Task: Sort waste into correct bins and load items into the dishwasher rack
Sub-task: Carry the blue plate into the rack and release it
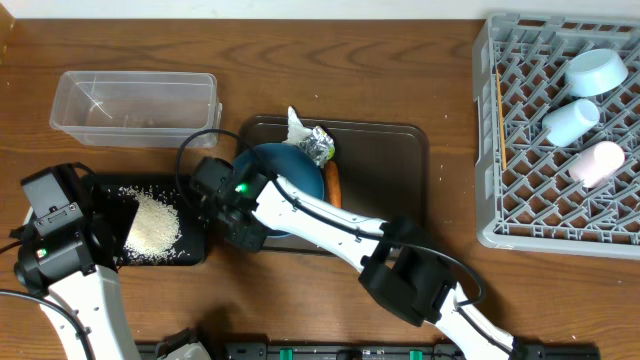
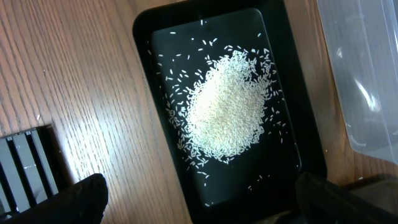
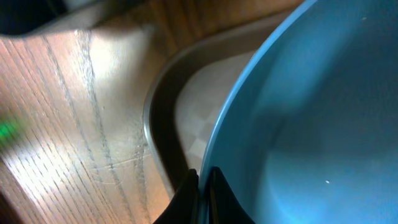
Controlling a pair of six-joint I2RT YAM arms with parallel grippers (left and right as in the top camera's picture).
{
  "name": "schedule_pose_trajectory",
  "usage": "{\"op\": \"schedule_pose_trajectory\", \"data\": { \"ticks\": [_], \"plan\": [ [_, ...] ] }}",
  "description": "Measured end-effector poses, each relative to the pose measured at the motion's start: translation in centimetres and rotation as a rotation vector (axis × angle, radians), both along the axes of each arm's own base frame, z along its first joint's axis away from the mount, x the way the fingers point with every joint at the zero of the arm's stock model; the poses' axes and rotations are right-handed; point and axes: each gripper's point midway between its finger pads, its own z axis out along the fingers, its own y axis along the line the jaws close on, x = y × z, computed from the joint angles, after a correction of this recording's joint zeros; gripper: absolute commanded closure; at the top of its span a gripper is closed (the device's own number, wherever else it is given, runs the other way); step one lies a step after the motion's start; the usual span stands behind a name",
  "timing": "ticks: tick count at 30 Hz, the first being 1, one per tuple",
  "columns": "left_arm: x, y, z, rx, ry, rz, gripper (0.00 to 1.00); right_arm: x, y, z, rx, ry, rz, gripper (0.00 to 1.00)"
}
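The wide blue bowl (image 1: 288, 170) sits on the brown tray (image 1: 400, 150); my right gripper (image 1: 240, 205) is shut on its rim (image 3: 205, 186), one finger inside and one outside. A grain of rice clings inside the bowl. The rice (image 1: 152, 225) lies heaped in the black tray (image 1: 190, 250), also in the left wrist view (image 2: 227, 106). My left gripper (image 2: 199, 199) is open and empty over that tray's near end. The carrot (image 1: 334, 185) and crumpled wrapper (image 1: 312, 138) lie on the brown tray beside the bowl. The grey rack (image 1: 520, 180) holds the small bowl (image 1: 597, 70), pale-blue cup (image 1: 570, 122), pink cup (image 1: 598, 163) and chopsticks (image 1: 500, 115).
The clear tub (image 1: 135, 105) stands empty at the back left, its edge in the left wrist view (image 2: 367, 81). Bare wood table lies between the brown tray and the rack (image 1: 450, 150).
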Motion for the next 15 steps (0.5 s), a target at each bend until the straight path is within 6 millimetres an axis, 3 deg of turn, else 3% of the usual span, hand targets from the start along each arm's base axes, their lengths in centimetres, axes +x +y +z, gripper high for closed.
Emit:
{"op": "schedule_pose_trajectory", "data": {
  "ticks": [6,11,15],
  "plan": [
    [0.0,0.0,0.0,0.0,0.0,0.0,0.01,2.1,0.4,3.3,0.07,-0.025,-0.034,0.99],
    [0.0,0.0,0.0,0.0,0.0,0.0,0.01,4.7,0.0,9.3,0.228,-0.008,-0.084,0.99],
    [0.0,0.0,0.0,0.0,0.0,0.0,0.01,7.0,-2.0,15.8,0.386,-0.007,-0.134,0.99]
  ]
}}
